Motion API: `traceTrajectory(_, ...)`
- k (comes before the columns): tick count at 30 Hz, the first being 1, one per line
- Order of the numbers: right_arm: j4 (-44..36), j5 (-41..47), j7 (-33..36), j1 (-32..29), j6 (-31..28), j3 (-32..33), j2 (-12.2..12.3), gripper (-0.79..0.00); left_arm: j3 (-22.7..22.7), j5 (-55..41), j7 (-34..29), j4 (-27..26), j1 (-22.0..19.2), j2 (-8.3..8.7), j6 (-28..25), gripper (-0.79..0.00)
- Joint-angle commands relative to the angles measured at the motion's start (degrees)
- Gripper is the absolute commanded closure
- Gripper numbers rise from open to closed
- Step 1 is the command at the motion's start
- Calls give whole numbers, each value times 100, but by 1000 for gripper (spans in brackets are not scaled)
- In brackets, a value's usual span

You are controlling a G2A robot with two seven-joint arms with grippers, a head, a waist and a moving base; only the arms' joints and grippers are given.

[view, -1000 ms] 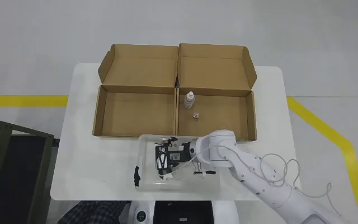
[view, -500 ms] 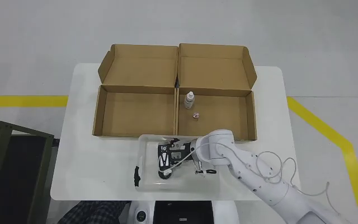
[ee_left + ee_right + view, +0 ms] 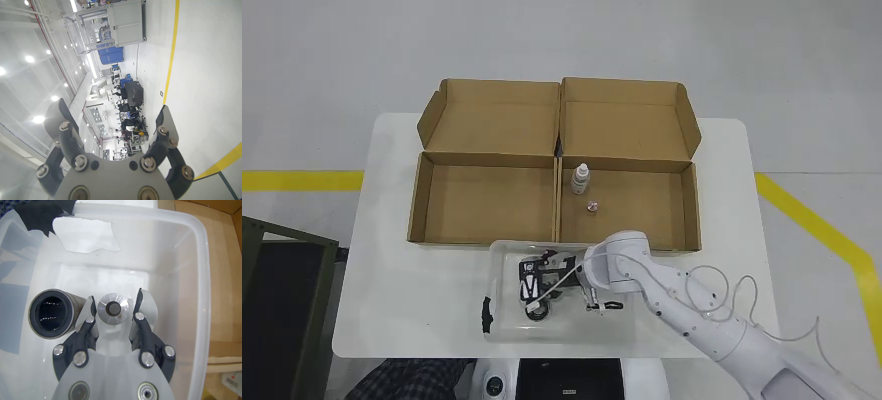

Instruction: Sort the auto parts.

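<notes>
Left gripper (image 3: 113, 106): fingers apart, nothing between them, aimed out at the room.

Right gripper (image 3: 115, 303): lowered into the clear bin (image 3: 198, 275) at the table's near edge, fingers apart. A small silver cone-shaped part (image 3: 113, 311) lies between them, one finger just beside it and a gap at the other; contact cannot be confirmed. A dark-rimmed cylindrical sleeve (image 3: 52, 314) lies just outside one finger.

Beyond the bin: left cardboard box (image 3: 487, 205) and right cardboard box (image 3: 642, 205), side by side. The right one holds a white bottle (image 3: 582, 178), upright, and a small part (image 3: 592, 207).
</notes>
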Motion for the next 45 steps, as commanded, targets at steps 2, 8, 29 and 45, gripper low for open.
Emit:
traceTrajectory(2, 87, 1, -48, 30, 6, -31, -30, -369, 0, 0, 0, 0, 0, 0, 0, -785)
traceTrajectory(8, 130, 8, -94, 17, -81, -5, -38, -28, 0, 0, 0, 0, 0, 0, 0, -785)
traceTrajectory(29, -1346, 476, -1053, -786, -360, 1122, 300, 0, 0, 0, 0, 0, 0, 0, 0, -785)
traceTrajectory(45, -2060, 1274, -2036, -1536, -334, 2696, 583, 0, 0, 0, 0, 0, 0, 0, 0, -785)
